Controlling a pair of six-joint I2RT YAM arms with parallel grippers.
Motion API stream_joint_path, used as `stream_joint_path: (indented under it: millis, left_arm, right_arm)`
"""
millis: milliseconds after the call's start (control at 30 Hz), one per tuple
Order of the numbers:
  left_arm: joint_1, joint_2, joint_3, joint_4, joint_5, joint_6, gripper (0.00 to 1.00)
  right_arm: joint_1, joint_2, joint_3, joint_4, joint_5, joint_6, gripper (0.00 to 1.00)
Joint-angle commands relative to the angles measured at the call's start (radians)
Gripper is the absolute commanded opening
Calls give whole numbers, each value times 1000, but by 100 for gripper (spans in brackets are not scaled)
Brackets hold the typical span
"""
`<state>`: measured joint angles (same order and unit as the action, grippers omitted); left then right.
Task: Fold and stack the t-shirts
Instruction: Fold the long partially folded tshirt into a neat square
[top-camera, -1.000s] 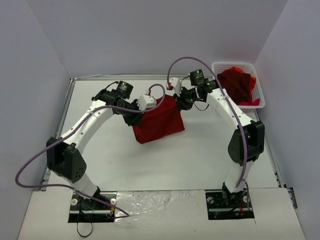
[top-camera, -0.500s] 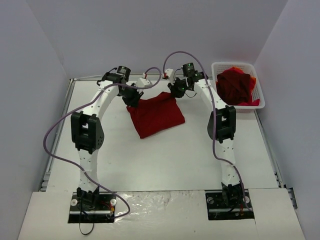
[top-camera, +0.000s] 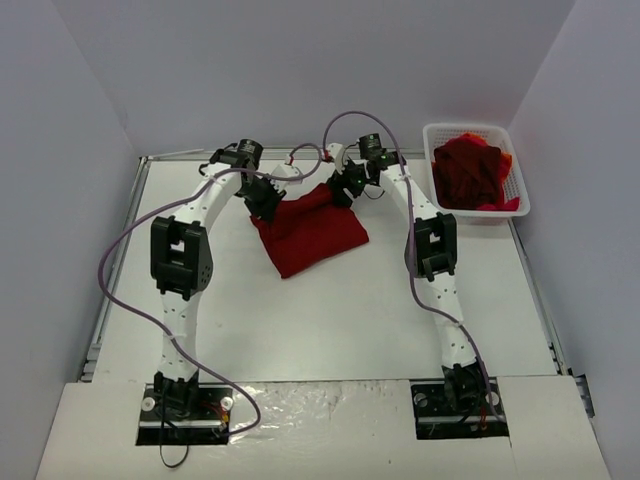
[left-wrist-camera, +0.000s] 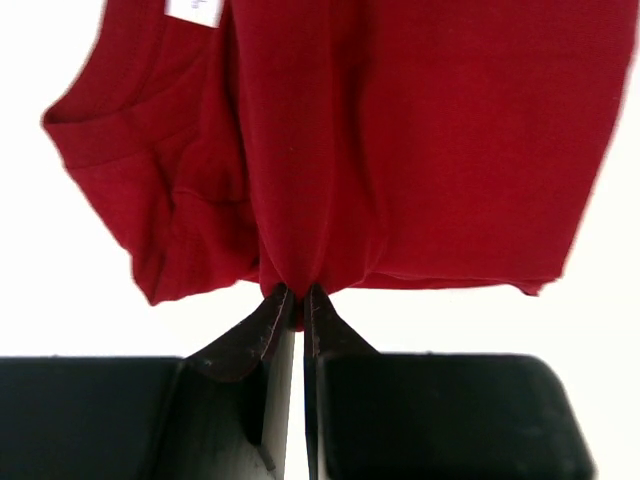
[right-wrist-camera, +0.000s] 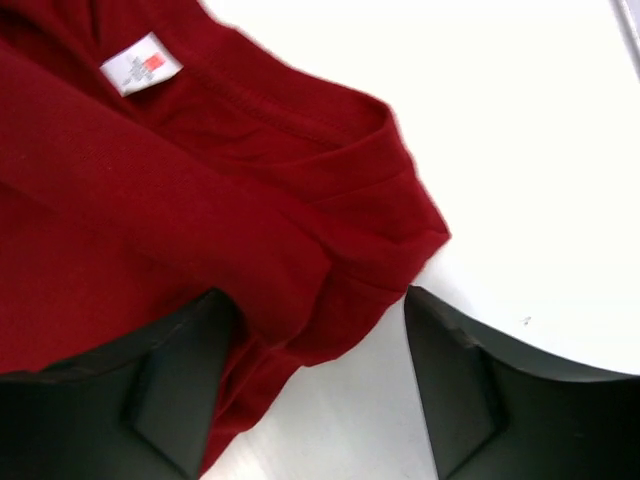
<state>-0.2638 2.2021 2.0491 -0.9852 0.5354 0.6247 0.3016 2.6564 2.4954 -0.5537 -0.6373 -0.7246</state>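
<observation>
Top: a folded shirt (top-camera: 310, 235) lies by the table's (top-camera: 300, 330) far edge, centre; more shirts (top-camera: 468, 175) fill the basket (top-camera: 522, 190) at the far right corner.
Left wrist: left gripper (left-wrist-camera: 297, 300) pinched tight on the shirt's edge.
Right wrist: right gripper (right-wrist-camera: 315, 300) spread wide, collar fold between its fingers, unclamped.

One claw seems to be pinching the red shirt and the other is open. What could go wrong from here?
1. The left gripper is shut on only a thin, bunched edge of the t-shirt. A pull might tug the cloth free.
2. The right gripper is open, with a corner of the cloth lying between its jaws, so it holds nothing. If only the left side moves, the fold would likely skew or bunch.
</observation>
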Motion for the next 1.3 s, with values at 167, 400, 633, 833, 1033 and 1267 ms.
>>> stream_joint_path:
  millis: [167, 400, 633, 833, 1033, 1267]
  left_arm:
    - [11, -110, -136, 296, -198, -180, 16]
    - [5, -146, -148, 350, -305, -264, 32]
    - [3, -219, -259, 381, -362, -283, 32]
    - [17, -314, -334, 422, -408, -324, 30]
    - [60, -488, -388, 451, -380, -430, 33]
    - [240, -579, -483, 430, -298, -644, 33]
  right_arm:
    - [14, -81, -27, 214, 137, 165, 71]
    - [24, -133, -96, 435, 283, 284, 76]
    - [54, -133, -170, 465, 303, 289, 78]
    - [70, -228, -204, 465, 361, 284, 78]
    - [109, -479, -346, 430, 534, 275, 89]
    - [258, -769, -719, 434, 718, 88, 91]
